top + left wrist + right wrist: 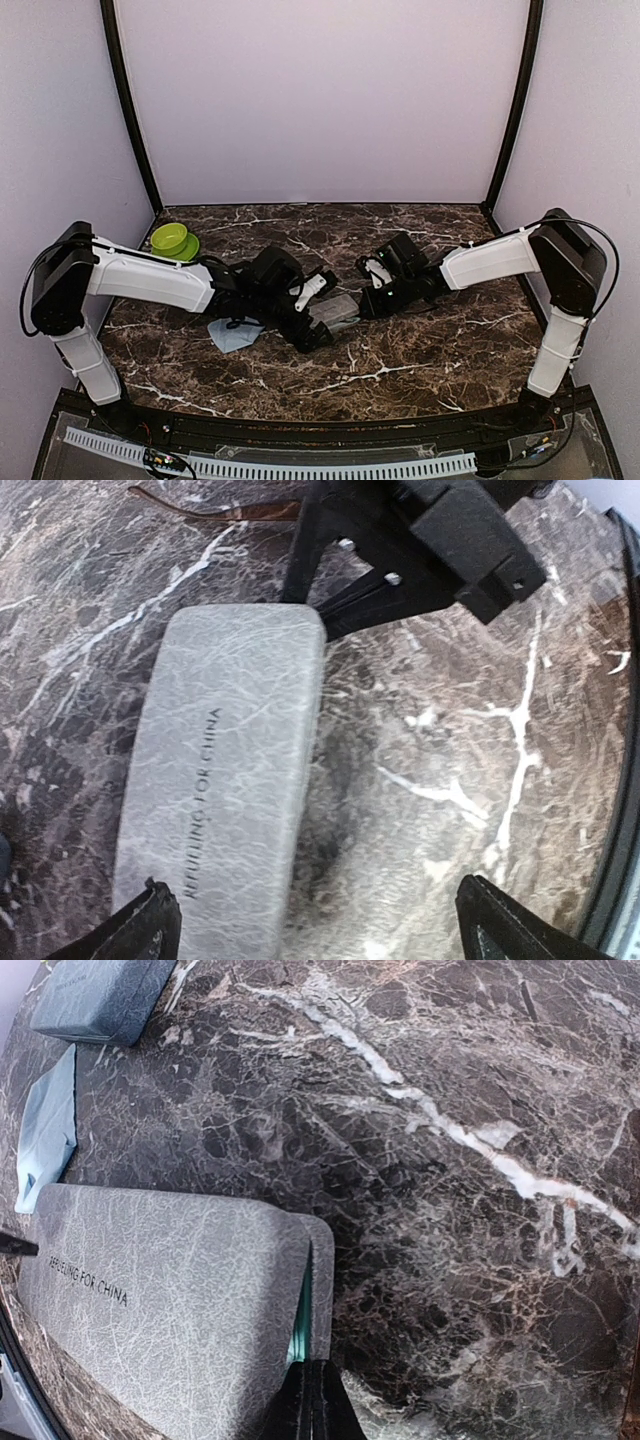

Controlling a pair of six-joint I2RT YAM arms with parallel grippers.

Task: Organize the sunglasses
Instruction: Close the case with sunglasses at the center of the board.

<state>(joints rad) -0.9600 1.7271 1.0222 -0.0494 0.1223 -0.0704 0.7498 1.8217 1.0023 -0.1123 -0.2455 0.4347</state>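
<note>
Left fingers [150, 930] spread over grey case [220, 780]; right fingers [312, 1410] closed at its end; two cases [100, 995], one cloth [45, 1130].

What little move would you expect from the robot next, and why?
Probably the right gripper should nudge the end flap of the grey case open. Its shut fingertips sit right at that flap, which stands slightly ajar with something teal showing in the gap. The left gripper hangs open at the case's other end, holding nothing.

White-shelled left arm [150, 278] and right arm [490, 262] carry boxy black joint housings [62, 280]; thin black cables [23, 298] loop alongside; left gripper [315, 900] matte black, pointed.
</note>
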